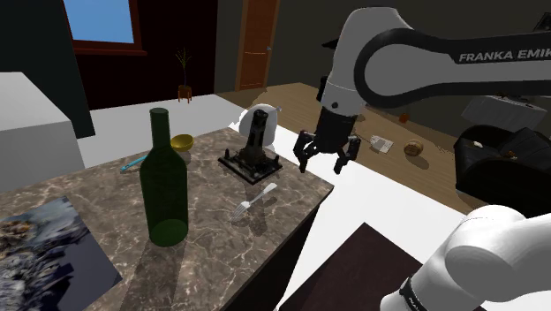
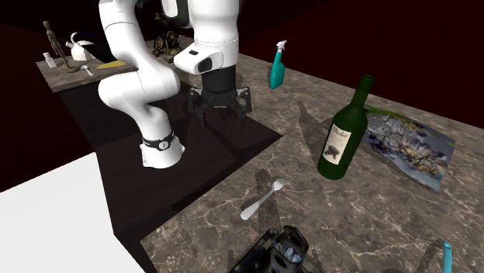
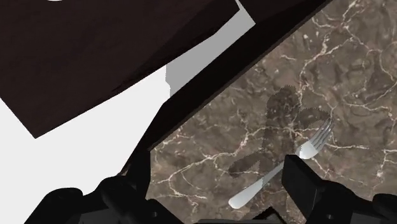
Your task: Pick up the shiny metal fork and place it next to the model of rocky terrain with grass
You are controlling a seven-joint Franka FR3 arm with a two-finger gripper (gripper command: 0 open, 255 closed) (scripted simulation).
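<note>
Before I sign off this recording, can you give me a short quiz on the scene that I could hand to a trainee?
1. True or false: the black end effector is shut on the shiny silver metal fork.
2. Which thing stands between the fork and the flat rocky terrain model on the brown marble countertop? A) dark green glass wine bottle B) red mug C) white plate
3. Short answer: does the fork lie beside the terrain model yet?
Key: 1 false, it hovers open and empty; 2 A; 3 no, it lies apart, past the bottle.
</note>
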